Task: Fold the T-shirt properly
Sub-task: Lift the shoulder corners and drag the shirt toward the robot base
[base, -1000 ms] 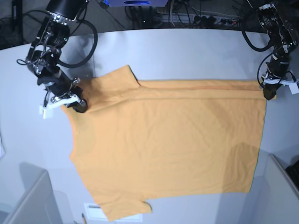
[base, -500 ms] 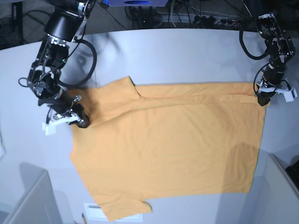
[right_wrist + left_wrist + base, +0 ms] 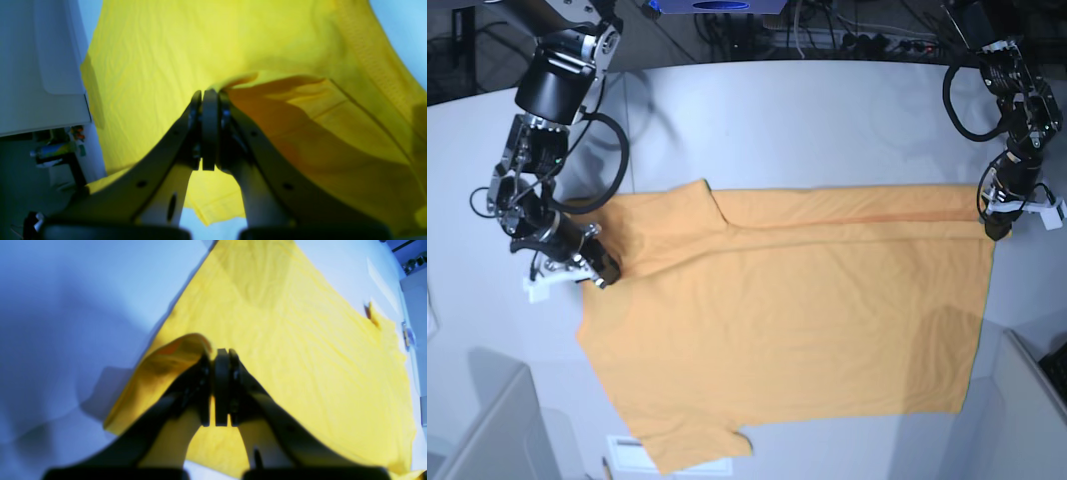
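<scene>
I see the T-shirt (image 3: 787, 330) spread across the grey desk (image 3: 827, 120), one long edge folded over. My left gripper (image 3: 995, 228) is clamped tight on the hem corner, and my right gripper (image 3: 605, 272) is pinched closed on cloth near the shoulder. A white box (image 3: 497, 430) sits at one near corner, another (image 3: 1027, 420) opposite. A pale sheet (image 3: 632, 452), perhaps paper, pokes out beneath the sleeve.

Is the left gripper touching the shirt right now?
Touching. The left wrist view shows the left gripper shut, with a raised fold of the shirt pinched at its fingertips.
</scene>
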`<action>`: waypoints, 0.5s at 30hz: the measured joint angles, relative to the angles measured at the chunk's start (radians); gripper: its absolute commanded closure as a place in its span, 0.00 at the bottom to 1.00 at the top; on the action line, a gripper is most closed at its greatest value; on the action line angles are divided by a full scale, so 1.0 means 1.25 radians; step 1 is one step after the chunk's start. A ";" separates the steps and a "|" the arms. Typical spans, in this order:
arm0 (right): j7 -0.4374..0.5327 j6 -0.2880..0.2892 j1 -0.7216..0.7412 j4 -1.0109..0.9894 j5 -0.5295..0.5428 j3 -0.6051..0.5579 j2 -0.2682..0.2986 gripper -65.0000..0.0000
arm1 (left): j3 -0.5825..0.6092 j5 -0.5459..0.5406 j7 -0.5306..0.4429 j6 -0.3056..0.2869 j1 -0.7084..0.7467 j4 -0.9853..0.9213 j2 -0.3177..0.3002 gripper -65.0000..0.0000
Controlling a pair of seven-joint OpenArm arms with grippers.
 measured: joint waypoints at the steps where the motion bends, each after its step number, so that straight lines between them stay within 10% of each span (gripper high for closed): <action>1: 0.005 0.000 0.005 -0.010 0.002 0.000 -0.001 1.00 | 0.000 0.002 0.000 0.001 -0.010 -0.014 0.000 1.00; 15: 0.099 0.000 0.043 -0.069 0.004 -0.137 0.033 1.00 | 0.001 0.003 -0.001 0.001 -0.053 -0.073 -0.011 1.00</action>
